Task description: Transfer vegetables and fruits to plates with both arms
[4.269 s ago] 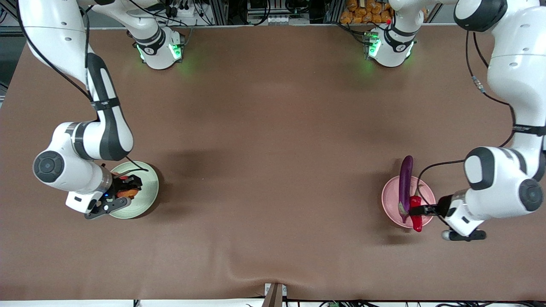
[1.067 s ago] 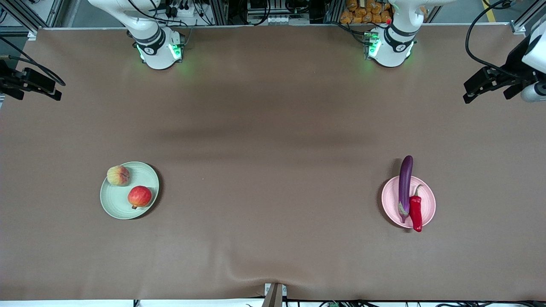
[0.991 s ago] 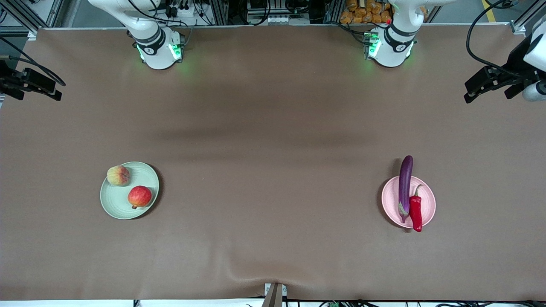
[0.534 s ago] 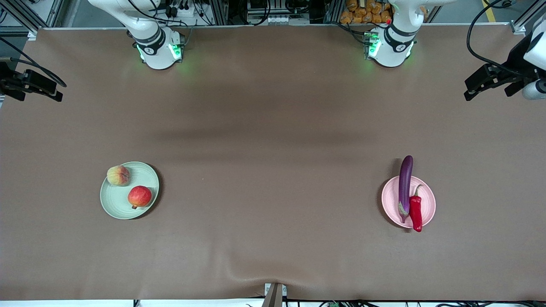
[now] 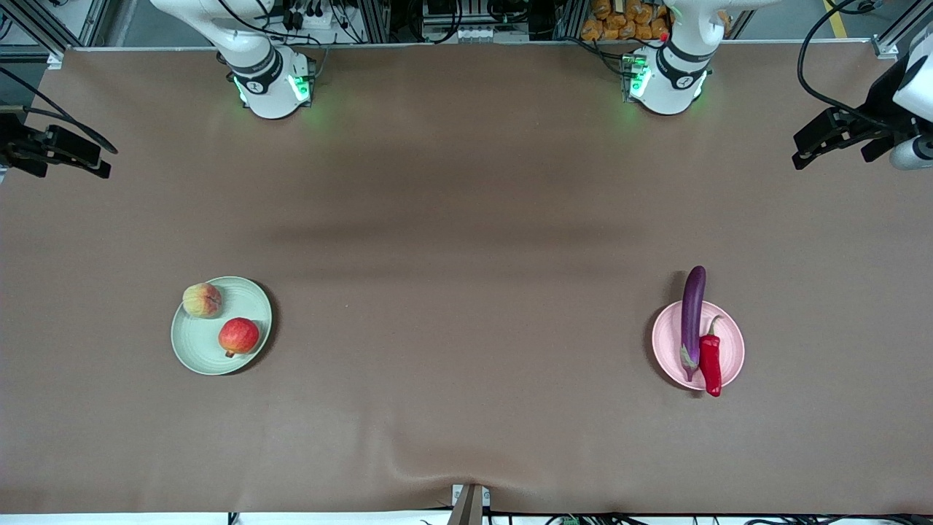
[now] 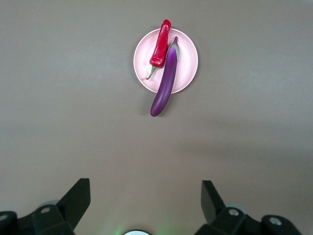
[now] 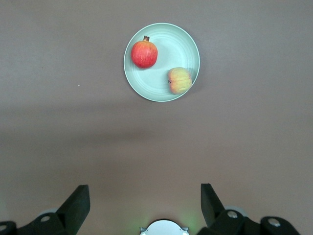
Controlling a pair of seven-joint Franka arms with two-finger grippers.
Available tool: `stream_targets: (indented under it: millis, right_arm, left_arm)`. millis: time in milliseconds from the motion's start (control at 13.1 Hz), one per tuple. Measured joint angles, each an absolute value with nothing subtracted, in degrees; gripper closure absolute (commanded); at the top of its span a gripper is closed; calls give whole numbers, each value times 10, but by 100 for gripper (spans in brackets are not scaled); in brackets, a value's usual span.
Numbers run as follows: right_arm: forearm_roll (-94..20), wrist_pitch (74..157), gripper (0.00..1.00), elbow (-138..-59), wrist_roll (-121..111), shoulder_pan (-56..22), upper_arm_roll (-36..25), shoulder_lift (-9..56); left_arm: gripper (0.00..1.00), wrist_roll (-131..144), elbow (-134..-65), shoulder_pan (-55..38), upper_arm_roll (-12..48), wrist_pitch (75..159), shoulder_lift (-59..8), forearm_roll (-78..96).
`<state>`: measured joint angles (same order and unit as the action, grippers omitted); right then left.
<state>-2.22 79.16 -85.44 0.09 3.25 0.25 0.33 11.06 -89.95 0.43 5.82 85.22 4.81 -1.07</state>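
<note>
The mint green plate [image 5: 200, 346] lies toward the right arm's end of the table and holds the red fruit [image 5: 238, 335] and the peach-like fruit [image 5: 202, 300]. The pink plate [image 5: 731, 344] lies toward the left arm's end. The purple eggplant [image 5: 692, 321] lies across it, overhanging its rim, with the red chili [image 5: 710, 362] beside it. My right gripper [image 7: 145, 203] is open and empty, high over the table, looking down on the mint plate [image 7: 161, 83]. My left gripper [image 6: 145, 200] is open and empty, high above the pink plate [image 6: 188, 63], eggplant [image 6: 165, 81] and chili [image 6: 160, 44].
Both arm bases [image 5: 273, 80] stand along the table edge farthest from the front camera. The brown cloth has a raised fold [image 5: 466, 467] at the near edge. My right gripper [image 5: 69, 164] and left gripper [image 5: 831, 149] hang at the table's two ends.
Both grippers, earlier down at the plates on the red fruit and the chili, have let go and risen to the table's ends. Over the last second they have barely drifted.
</note>
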Motion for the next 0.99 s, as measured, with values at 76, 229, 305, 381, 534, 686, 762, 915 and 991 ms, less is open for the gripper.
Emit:
stream_targets:
  millis: [76, 229, 305, 381, 534, 686, 762, 915, 991]
  right_arm:
    - [-22, 792, 0, -854, 1, 33, 2, 5]
    - [-22, 792, 0, -854, 1, 33, 1, 6]
    - [-22, 792, 0, -854, 1, 33, 1, 6]
    - [-22, 792, 0, -854, 1, 33, 0, 6]
    - [-22, 791, 0, -855, 1, 34, 0, 6]
    - [-22, 791, 0, -859, 1, 34, 0, 7]
    - [-22, 791, 0, -861, 1, 34, 0, 7]
    - [-22, 791, 0, -863, 1, 34, 0, 8]
    - [-22, 791, 0, -863, 1, 34, 0, 9]
  left_arm:
    - [0, 111, -899, 5, 58, 852, 48, -11]
    - [0, 111, -899, 7, 56, 849, 48, -11]
    - [0, 111, -899, 7, 56, 848, 48, -11]
    - [0, 111, -899, 8, 55, 848, 48, -11]
    - [0, 111, -899, 8, 56, 847, 48, -11]
    - [0, 111, -899, 8, 56, 847, 48, -11]
    - [0, 111, -899, 8, 56, 847, 48, -11]
    - [0, 111, -899, 8, 55, 847, 48, -11]
    - [0, 111, -899, 8, 56, 847, 48, -11]
